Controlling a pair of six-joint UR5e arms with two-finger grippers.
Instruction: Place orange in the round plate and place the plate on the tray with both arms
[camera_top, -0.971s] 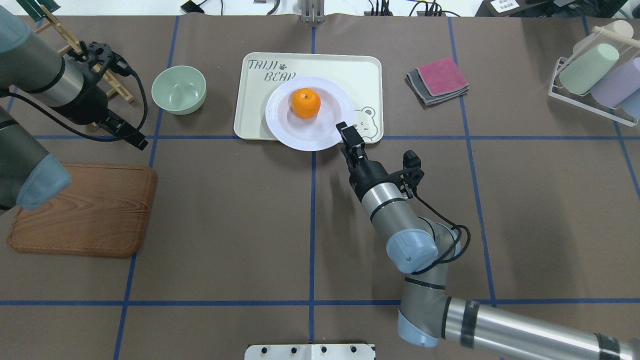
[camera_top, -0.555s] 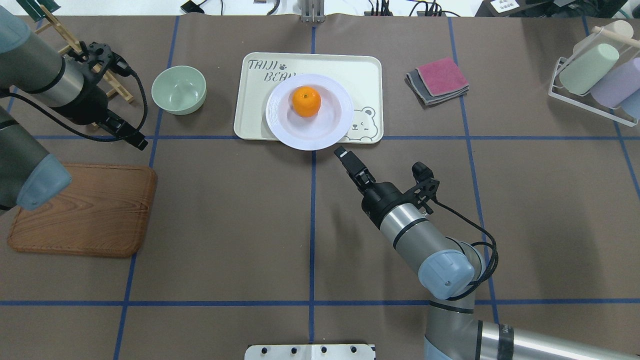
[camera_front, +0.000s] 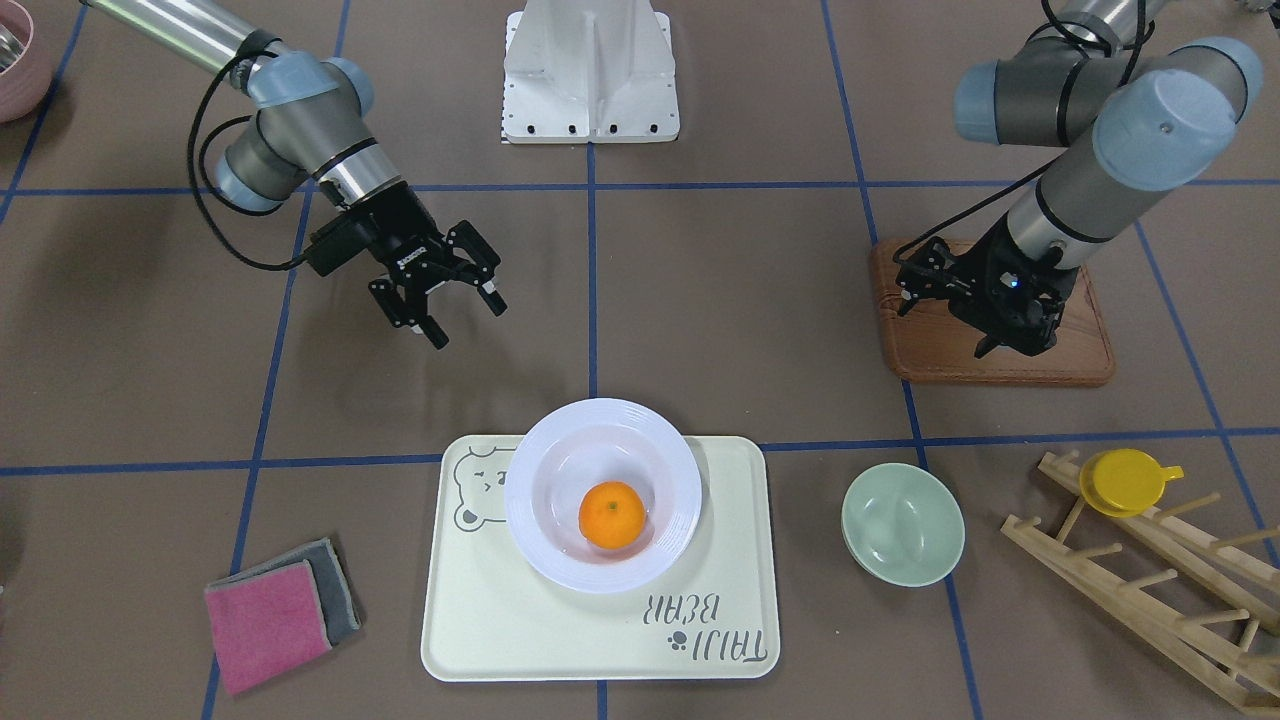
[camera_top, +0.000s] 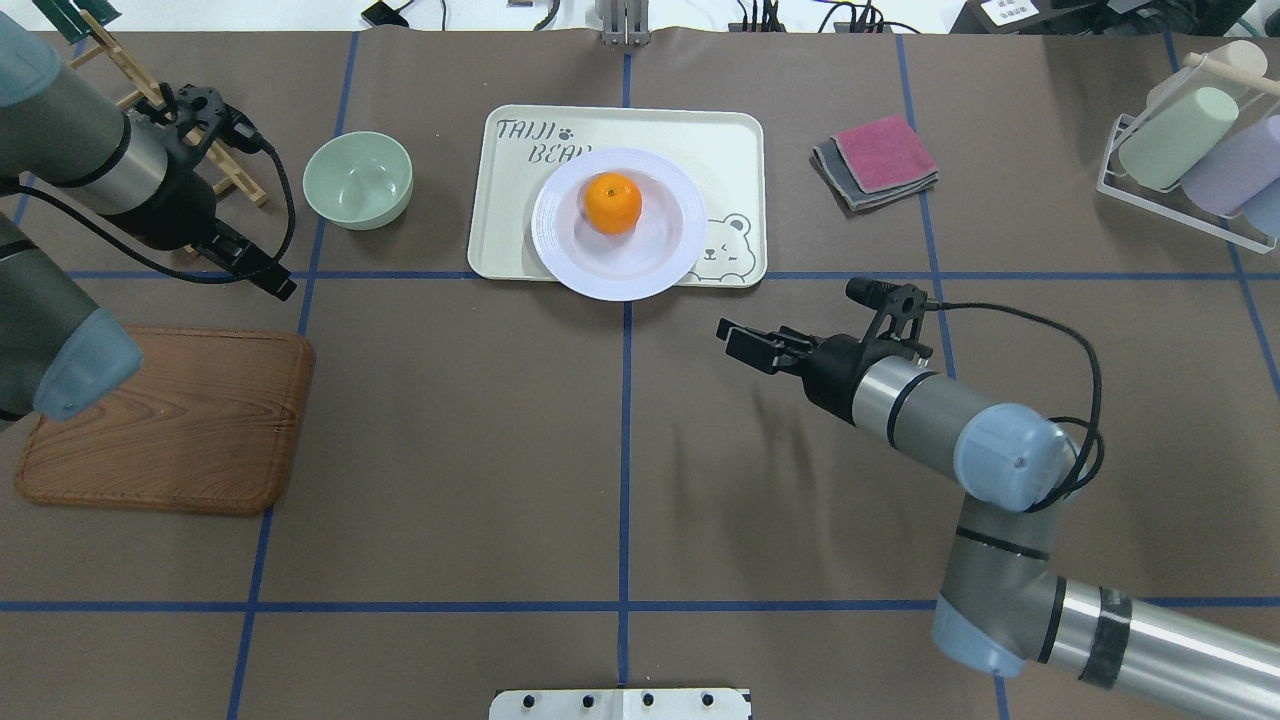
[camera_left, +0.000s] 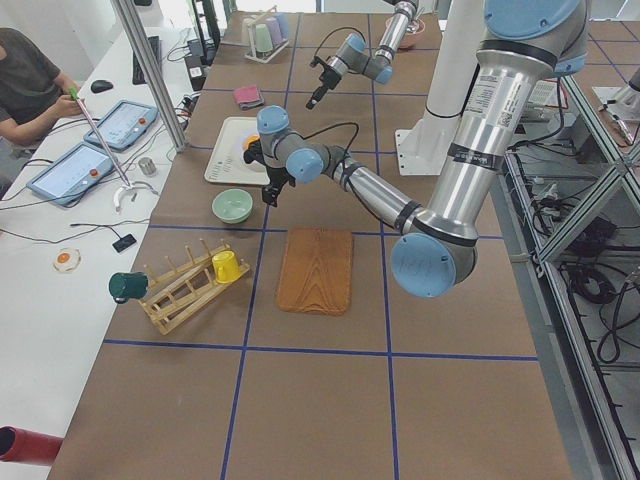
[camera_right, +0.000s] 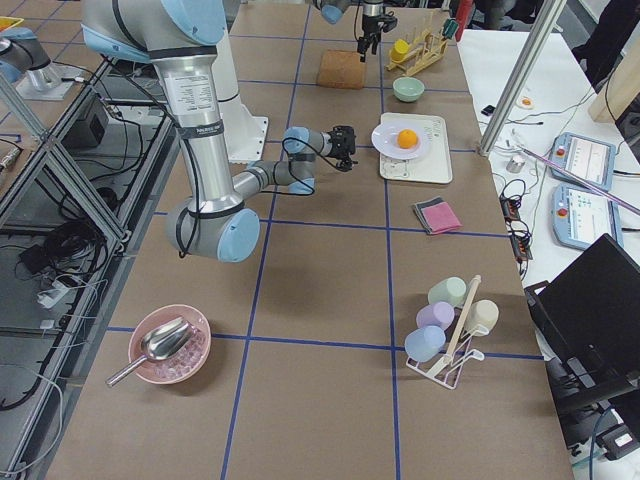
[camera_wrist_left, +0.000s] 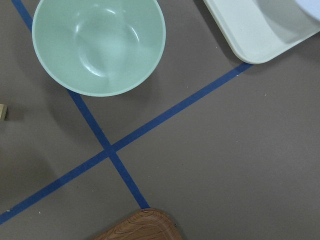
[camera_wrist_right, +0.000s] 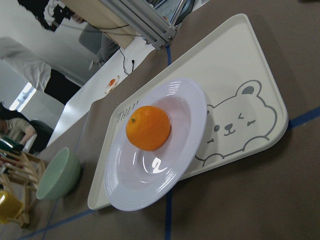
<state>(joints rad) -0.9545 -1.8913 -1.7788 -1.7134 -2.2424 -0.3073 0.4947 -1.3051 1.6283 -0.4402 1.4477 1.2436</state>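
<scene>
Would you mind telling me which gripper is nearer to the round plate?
Right. The right gripper hovers near the round plate's robot-side rim; the left gripper is farther off, beyond the green bowl.

Small bright orange (camera_top: 612, 204), green stem dot up, sitting in the well of a glossy white round plate (camera_top: 550, 238) with a wide ridged rim. Plate flat on the cream tray (camera_top: 720, 150), clear of the BEAR lettering, right next to the bear face, rim hanging a bit over the tray's robot-side edge.
</scene>
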